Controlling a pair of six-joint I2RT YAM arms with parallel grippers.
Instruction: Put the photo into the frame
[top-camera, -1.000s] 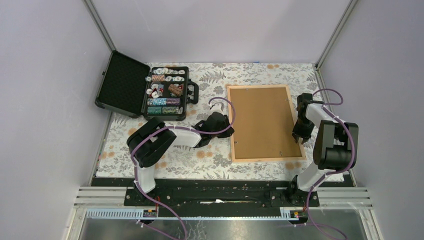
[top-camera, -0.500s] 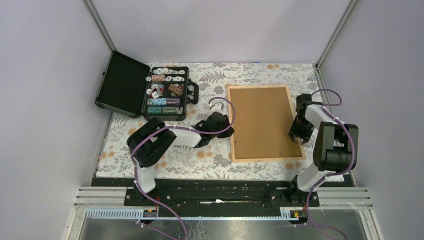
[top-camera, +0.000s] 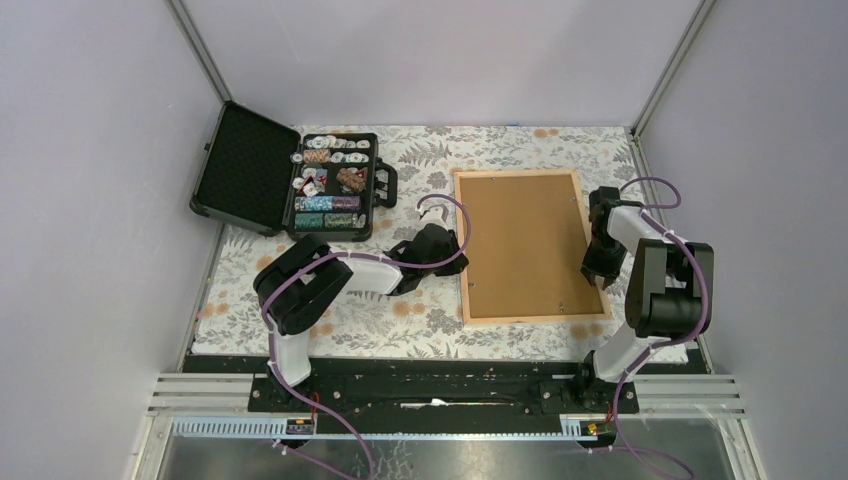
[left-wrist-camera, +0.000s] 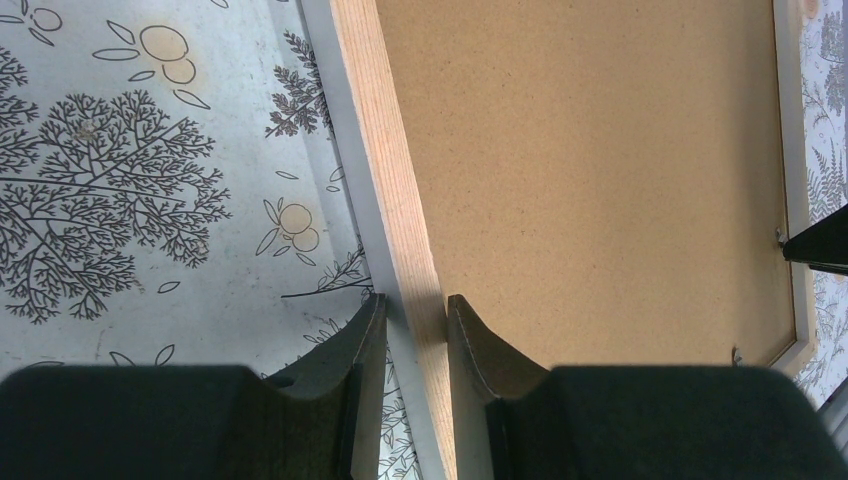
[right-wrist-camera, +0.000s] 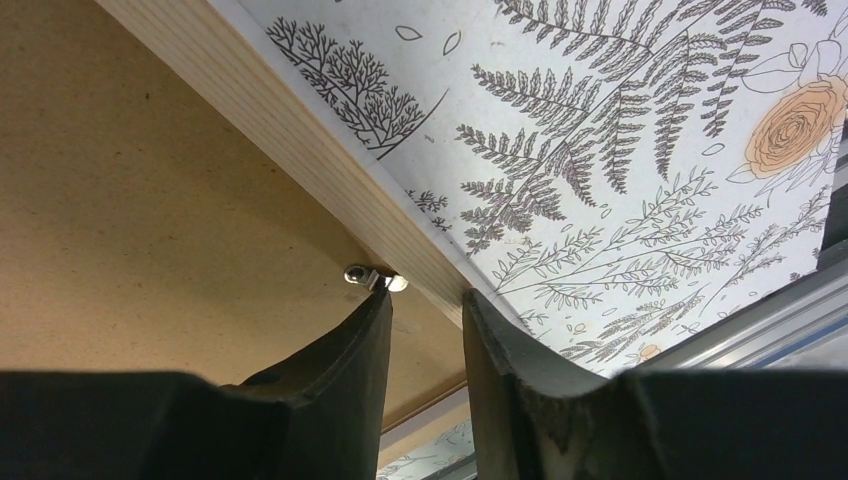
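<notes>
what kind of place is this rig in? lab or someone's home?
Most likely a lab robot cell, not a home: the left arm and right arm bolted to a rail, plain walls with metal corner posts boxing it in, and props (a poker chip case, a frame) on a patterned cloth.

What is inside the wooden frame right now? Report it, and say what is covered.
A brown backing board fills the frame, with a small metal clip at its right edge. Whatever lies under the board is covered and cannot be seen.
</notes>
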